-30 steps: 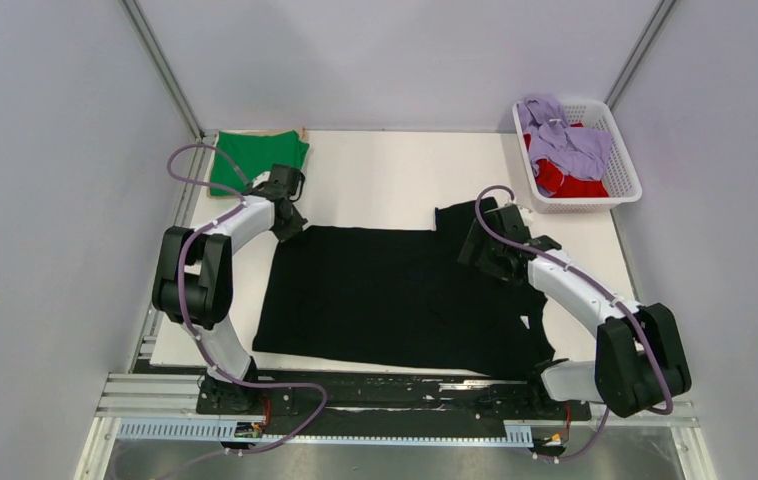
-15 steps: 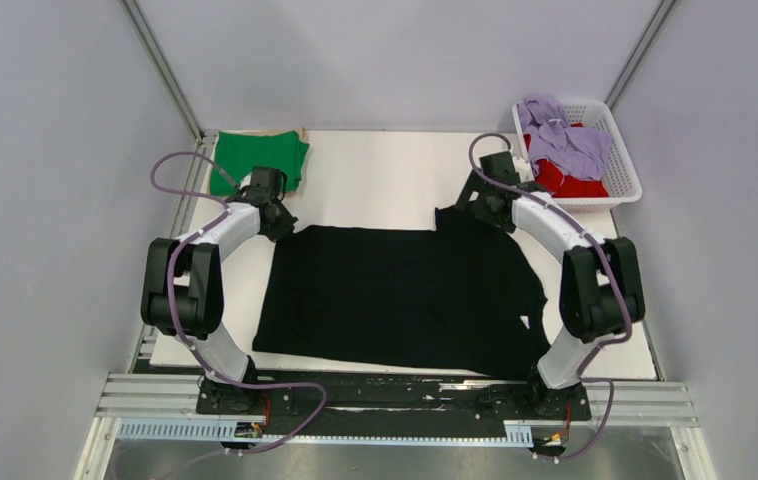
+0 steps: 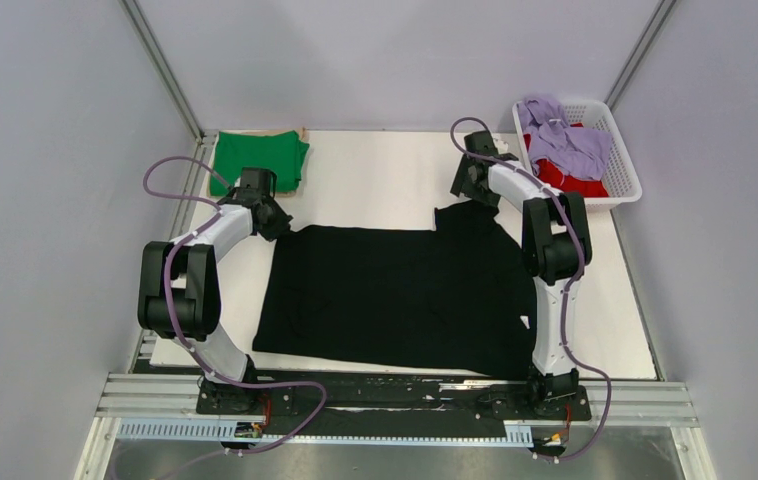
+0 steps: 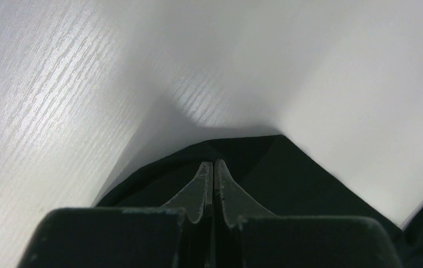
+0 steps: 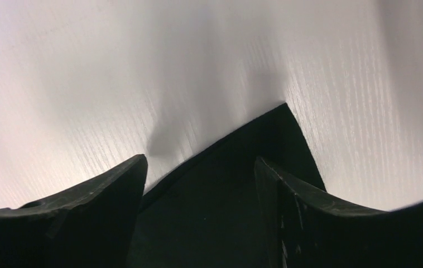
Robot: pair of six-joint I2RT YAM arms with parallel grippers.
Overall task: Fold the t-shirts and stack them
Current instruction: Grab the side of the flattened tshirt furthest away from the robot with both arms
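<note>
A black t-shirt (image 3: 400,290) lies spread flat on the white table. My left gripper (image 3: 280,227) is at its far left corner, shut, with black cloth (image 4: 287,173) rising to the pressed fingertips (image 4: 213,164). My right gripper (image 3: 463,192) is open just over the shirt's far right sleeve (image 3: 453,213). In the right wrist view the sleeve corner (image 5: 270,139) lies between the spread jaws (image 5: 201,160). A folded bright green t-shirt (image 3: 258,160) lies at the far left. Lavender (image 3: 567,142) and red (image 3: 567,181) t-shirts lie crumpled in the basket.
The white lattice basket (image 3: 622,185) stands at the far right corner, close to my right arm. Grey walls enclose the table on three sides. Bare white tabletop (image 3: 385,175) lies between the green shirt and the basket.
My right arm has swung from the shirt's right side out to its far right sleeve, now stretched long. My left gripper has stayed nearly still at the shirt's far left corner.
</note>
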